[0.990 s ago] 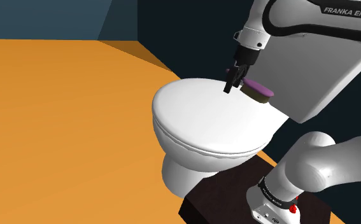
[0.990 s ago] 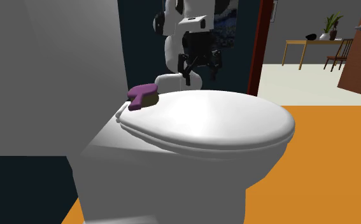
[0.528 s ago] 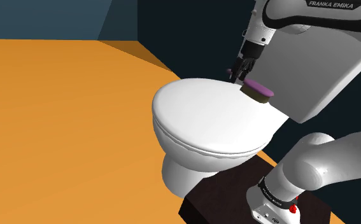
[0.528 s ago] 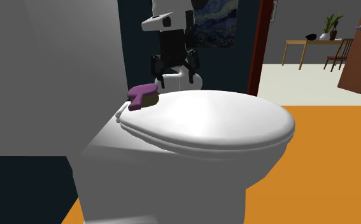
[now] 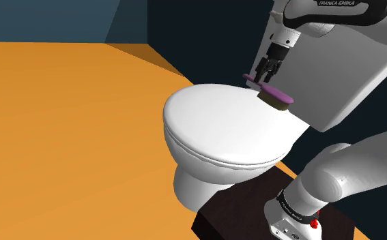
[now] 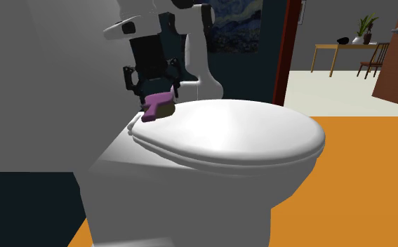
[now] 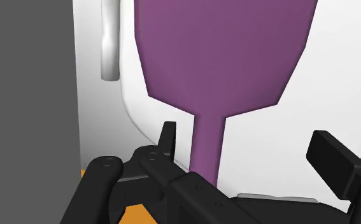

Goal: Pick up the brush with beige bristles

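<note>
Closed white toilet lid [image 5: 219, 126] carries purple-backed brush [image 5: 276, 94] at rear edge; toilet [image 5: 193, 185] on orange floor [image 5: 62, 136].

The brush [image 7: 226, 51] has a flat, matt purple back and handle with no shine; in the shoulder view its bristle band looks dull and dark. The toilet lid [image 5: 226, 126] under it is smooth, glossy white, catching soft highlights. The gripper [image 7: 246, 140] is matt black, while the arm [image 5: 338, 181] has a smooth, gleaming white shell. The floor [image 5: 62, 136] is an even, matt orange without texture.
</note>
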Robot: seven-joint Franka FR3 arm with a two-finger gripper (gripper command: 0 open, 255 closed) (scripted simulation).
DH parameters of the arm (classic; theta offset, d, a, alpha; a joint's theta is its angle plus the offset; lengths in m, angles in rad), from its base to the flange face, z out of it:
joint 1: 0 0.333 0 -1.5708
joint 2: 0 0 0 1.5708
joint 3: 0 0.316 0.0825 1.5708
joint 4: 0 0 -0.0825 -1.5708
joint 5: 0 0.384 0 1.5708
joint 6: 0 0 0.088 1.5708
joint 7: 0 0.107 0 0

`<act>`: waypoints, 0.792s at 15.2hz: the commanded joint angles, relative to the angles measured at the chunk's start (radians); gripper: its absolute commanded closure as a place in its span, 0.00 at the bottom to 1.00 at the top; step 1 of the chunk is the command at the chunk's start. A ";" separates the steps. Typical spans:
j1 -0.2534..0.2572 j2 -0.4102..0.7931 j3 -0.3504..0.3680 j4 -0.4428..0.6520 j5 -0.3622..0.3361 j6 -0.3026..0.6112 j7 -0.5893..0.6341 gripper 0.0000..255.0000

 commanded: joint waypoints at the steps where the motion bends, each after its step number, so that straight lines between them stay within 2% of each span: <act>1: -0.008 0.023 -0.022 0.006 0.002 0.014 -0.018 0.00; 9: -0.011 0.025 -0.028 -0.081 0.001 0.102 -0.029 0.00; 10: -0.010 0.026 -0.027 -0.078 0.002 0.100 -0.028 1.00; 12: -0.010 0.027 -0.027 -0.077 0.001 0.100 -0.028 1.00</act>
